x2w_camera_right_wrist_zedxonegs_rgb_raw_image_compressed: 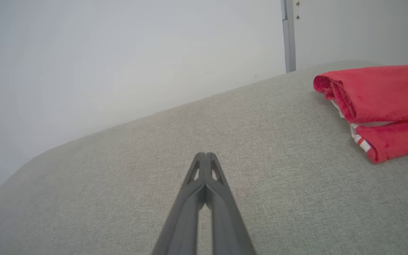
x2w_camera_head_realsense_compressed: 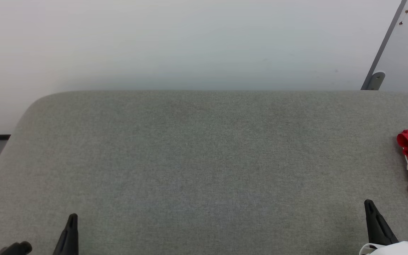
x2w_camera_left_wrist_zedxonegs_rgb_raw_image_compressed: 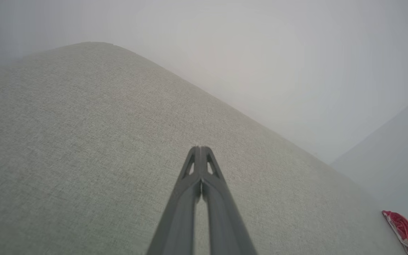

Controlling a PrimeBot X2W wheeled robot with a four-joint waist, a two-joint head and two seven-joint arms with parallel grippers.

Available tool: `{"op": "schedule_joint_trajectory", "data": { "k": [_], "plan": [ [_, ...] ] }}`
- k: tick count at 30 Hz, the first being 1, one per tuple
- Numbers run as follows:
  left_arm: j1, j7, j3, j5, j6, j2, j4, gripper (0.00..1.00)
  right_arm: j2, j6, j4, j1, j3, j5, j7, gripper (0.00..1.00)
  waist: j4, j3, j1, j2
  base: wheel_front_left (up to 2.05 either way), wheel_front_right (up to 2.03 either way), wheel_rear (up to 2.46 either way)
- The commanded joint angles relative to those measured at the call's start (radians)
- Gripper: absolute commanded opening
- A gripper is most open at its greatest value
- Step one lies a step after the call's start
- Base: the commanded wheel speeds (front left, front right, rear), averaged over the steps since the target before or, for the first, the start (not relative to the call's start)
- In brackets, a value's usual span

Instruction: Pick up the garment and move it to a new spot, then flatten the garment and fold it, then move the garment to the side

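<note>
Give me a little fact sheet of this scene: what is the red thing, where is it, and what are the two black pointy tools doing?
surface: grey fabric top, with a pale wall behind it
garment: red with white-and-red trim, folded, lying at the robot's right edge of the top
left tool: shut, holding nothing, over the grey fabric
right tool: shut, holding nothing, apart from the garment
stage: the garment looks folded and set to the side, so the job seems about done
</note>
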Motion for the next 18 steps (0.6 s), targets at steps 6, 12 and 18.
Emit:
{"op": "schedule_joint_trajectory", "data": {
  "k": [6,12,18],
  "plan": [
    [-0.043,0.029,0.013,-0.098,-0.001,-0.011,-0.007,0.00,0.007,0.000,-0.014,-0.038,-0.014,0.133,0.028,0.00,0.000,0.002,0.0000,0.0000,0.00,0.00,0.00],
    [-0.058,0.052,0.017,-0.169,-0.001,-0.028,-0.004,0.00,0.015,0.000,-0.013,-0.048,-0.020,0.227,0.050,0.00,0.000,0.005,0.0000,0.0000,0.00,0.00,0.00],
    [-0.072,0.074,0.020,-0.236,-0.002,-0.043,-0.001,0.00,0.022,-0.001,-0.012,-0.056,-0.025,0.315,0.072,0.00,0.000,0.007,0.0000,0.0000,0.00,0.00,0.00]
  ]
}}
